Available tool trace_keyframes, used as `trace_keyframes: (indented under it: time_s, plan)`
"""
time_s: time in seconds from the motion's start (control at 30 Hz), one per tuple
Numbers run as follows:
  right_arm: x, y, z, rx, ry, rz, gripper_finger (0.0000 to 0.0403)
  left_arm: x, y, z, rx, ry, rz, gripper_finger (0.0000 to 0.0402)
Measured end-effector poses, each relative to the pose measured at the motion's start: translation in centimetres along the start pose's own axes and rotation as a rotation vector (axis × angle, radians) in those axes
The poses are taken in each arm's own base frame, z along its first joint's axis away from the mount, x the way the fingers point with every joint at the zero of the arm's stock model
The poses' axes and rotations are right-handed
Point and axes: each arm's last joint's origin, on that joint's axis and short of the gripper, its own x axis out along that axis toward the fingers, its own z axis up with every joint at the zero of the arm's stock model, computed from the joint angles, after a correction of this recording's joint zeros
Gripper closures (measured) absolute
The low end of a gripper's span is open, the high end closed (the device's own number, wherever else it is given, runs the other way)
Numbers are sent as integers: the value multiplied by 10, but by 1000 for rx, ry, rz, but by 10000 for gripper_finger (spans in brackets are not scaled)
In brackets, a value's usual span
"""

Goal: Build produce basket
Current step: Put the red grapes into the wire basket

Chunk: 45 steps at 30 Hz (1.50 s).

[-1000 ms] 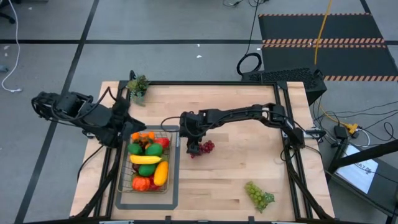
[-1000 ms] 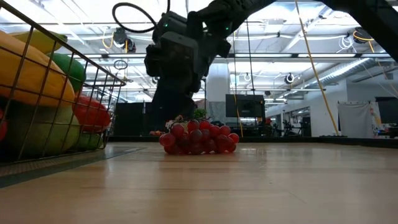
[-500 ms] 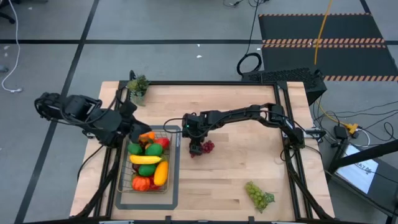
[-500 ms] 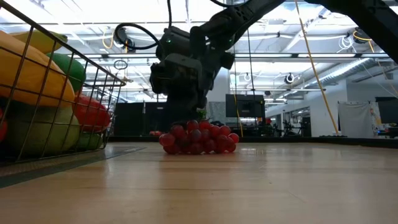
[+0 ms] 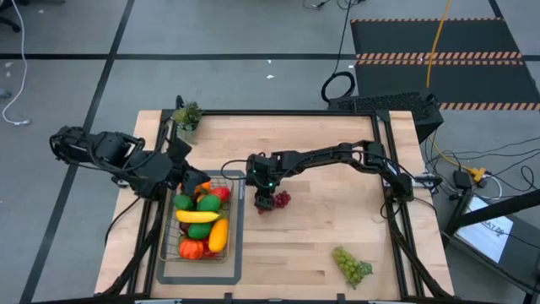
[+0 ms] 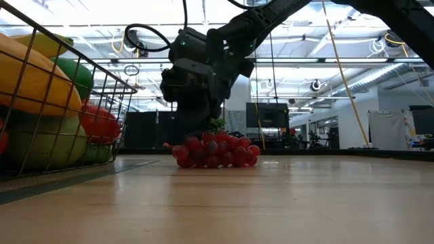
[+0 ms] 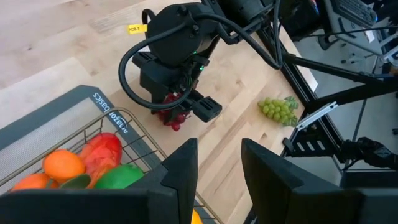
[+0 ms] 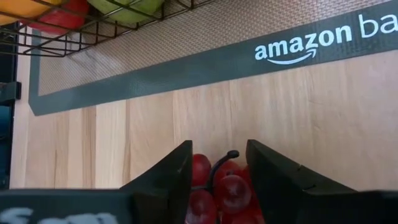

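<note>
The right end effector (image 5: 265, 196) sat at the centre of the high view, lowered over the red grapes (image 5: 275, 200), its fingers (image 8: 163, 180) spread to either side of the bunch with the dark stem showing in the gap; it was released, not clenched on anything. In the low view the grapes (image 6: 213, 152) lay on the worktop (image 5: 321, 228) with the end effector (image 6: 196, 139) lowered just above and behind them. The basket (image 5: 237, 179) stood just to the left, on a grey mat (image 5: 238, 268), already holding a banana, oranges, a mango and red and green fruit. The left end effector (image 5: 189, 177) hovered over the basket's upper-left corner, fingers (image 7: 180, 167) apart and holding nothing. A bunch of green grapes (image 5: 351, 264) lay well apart in the lower right of the high view, and a small potted sprig (image 5: 186, 116) stood at the upper left. The likely risk was a poor grip: if the fingers closed only on loose outer grapes and missed the stem, the bunch could sag or slip out during the lift. Carrying it toward the basket could also bring the two arms into contact, since the left one waited right over the rim.
</note>
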Motion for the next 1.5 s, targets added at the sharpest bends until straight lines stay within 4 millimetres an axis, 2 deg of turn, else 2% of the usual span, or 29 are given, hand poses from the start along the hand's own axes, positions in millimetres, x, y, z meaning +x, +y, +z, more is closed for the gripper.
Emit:
trace_keyframes:
  time_s: [0.27, 0.5, 0.6, 1.03, 1.3, 1.5]
  plan:
    - [0, 0, 1, 18, -7, -3, 316, 0, 0, 0, -3, 5, -3, 277]
    - [0, 0, 1, 46, -5, 2, 388, 0, 0, 0, 1, 6, -3, 277]
    - [-8, 5, 1, 93, 0, 27, 394, 0, 0, 0, 12, 6, -3, 277]
    - [-86, 53, 22, 154, -234, -9, 400, -1, -2, -3, 136, 59, -39, 277]
    - [-144, 103, 24, 236, -497, -93, 401, -2, -4, -7, 221, 98, -69, 277]
    - [-185, 150, 13, 305, -706, -98, 402, -6, -3, -9, 270, 134, -102, 277]
